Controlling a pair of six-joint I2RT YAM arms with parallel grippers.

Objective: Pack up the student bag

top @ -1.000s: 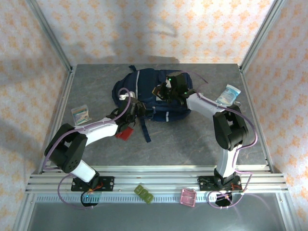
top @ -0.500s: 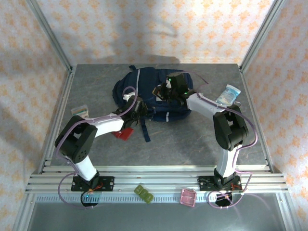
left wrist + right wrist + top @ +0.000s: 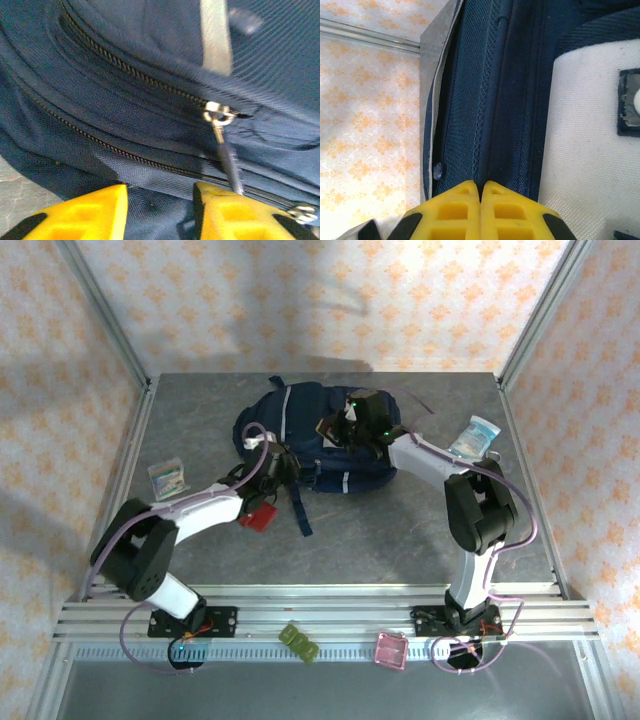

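Observation:
The student bag (image 3: 300, 435), a navy backpack with a pale stripe (image 3: 216, 35), lies at the back middle of the table. My left gripper (image 3: 276, 463) is at its left front side. In the left wrist view the left gripper (image 3: 160, 192) is open, with bag fabric showing in the gap. A metal zipper pull (image 3: 218, 116) hangs just above the right finger, its cord running down onto it. My right gripper (image 3: 345, 430) is on the bag's upper right. In the right wrist view the right gripper (image 3: 480, 184) is shut on a navy fabric seam, beside a light grey patch (image 3: 590, 150).
A red flat item (image 3: 260, 517) lies by the left forearm and a dark strap (image 3: 300, 505) trails toward the front. A small card pack (image 3: 168, 478) sits at the left and a white-blue packet (image 3: 473, 436) at the right. Green (image 3: 299, 643) and pink (image 3: 390, 650) items rest on the front rail.
The left jaws have opened wider beside the bag's zipper, and the left arm's elbow swung and came back. The right gripper has stayed shut in place.

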